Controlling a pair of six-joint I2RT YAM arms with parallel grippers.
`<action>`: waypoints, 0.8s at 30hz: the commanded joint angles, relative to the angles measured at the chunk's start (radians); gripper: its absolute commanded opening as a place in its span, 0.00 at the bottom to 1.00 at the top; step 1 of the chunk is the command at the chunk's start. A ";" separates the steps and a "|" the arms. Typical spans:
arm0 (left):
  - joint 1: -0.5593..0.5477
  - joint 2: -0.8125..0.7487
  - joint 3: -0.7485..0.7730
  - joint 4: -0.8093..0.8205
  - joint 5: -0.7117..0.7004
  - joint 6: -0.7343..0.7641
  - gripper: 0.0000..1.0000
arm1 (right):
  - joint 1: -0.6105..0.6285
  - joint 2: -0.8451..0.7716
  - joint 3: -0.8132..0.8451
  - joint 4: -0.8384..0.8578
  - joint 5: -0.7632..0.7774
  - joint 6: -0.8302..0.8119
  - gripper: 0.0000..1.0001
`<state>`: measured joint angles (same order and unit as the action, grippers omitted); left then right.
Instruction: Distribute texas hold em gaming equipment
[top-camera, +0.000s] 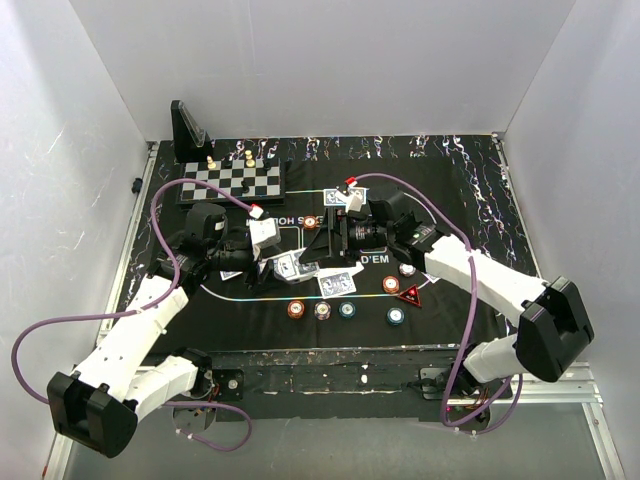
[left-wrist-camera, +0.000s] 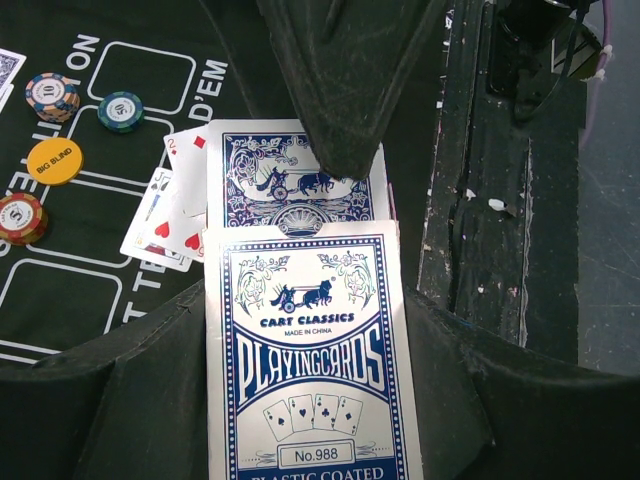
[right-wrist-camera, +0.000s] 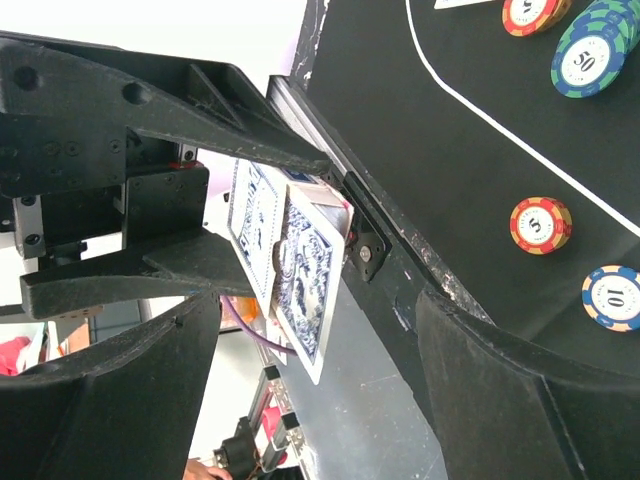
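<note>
My left gripper (top-camera: 258, 264) (left-wrist-camera: 306, 300) is shut on a blue-and-white playing-card box (left-wrist-camera: 312, 370), held over the middle of the mat. A stack of blue-backed cards (left-wrist-camera: 292, 178) sticks out of its far end. My right gripper (top-camera: 322, 244) (right-wrist-camera: 318, 330) is open, its fingers straddling that stack (right-wrist-camera: 306, 275); one dark finger (left-wrist-camera: 340, 80) lies over the stack's end. Face-up cards (left-wrist-camera: 168, 218) lie on the mat below. Chips sit in a row: orange (top-camera: 296, 309), white-pink (top-camera: 322, 310), teal (top-camera: 346, 309), blue (top-camera: 396, 316). A red triangular marker (top-camera: 411, 296) and a yellow disc (left-wrist-camera: 54, 160) are also on the mat.
A chessboard with pieces (top-camera: 232, 182) and a black stand (top-camera: 188, 133) are at the back left. More cards lie on the mat (top-camera: 337, 283) (top-camera: 335, 197). An orange chip (top-camera: 310, 222) sits mid-mat. The table's front rail (left-wrist-camera: 500, 200) runs in front of the mat.
</note>
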<state>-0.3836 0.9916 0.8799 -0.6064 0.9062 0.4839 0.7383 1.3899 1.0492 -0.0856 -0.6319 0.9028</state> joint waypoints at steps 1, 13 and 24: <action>0.003 -0.005 0.048 0.037 0.036 -0.019 0.27 | 0.007 0.020 -0.023 0.113 -0.020 0.051 0.82; 0.003 -0.002 0.057 0.050 0.053 -0.045 0.28 | 0.007 0.043 -0.055 0.170 -0.034 0.097 0.66; 0.003 -0.008 0.062 0.050 0.060 -0.056 0.27 | -0.004 0.001 -0.103 0.162 -0.022 0.105 0.58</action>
<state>-0.3836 1.0008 0.8986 -0.5941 0.9253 0.4374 0.7399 1.4235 0.9722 0.0574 -0.6472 1.0023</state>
